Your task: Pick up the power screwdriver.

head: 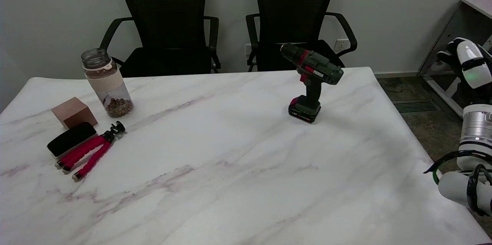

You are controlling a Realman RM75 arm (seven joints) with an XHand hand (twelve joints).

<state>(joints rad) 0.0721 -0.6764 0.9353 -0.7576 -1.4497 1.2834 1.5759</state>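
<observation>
Plainly, the marble table (215,183) carries five things, one of each. Near its far right edge stands the power screwdriver (312,81), upright on its battery base, chuck pointing left. It looks heavy, rigid and top-heavy; the handle between body and battery seems the sure hold. Toward the left edge: jar (107,82), red tripod (90,151), wooden block (73,112), black case (71,139). The right hand (467,62) hangs off the right edge; how its fingers are held cannot be made out.

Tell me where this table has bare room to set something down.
The marble table is bare across its middle and near side, between the power screwdriver and the red tripod. It is crowded at the left: jar, brown block, black case and tripod cluster together.
</observation>
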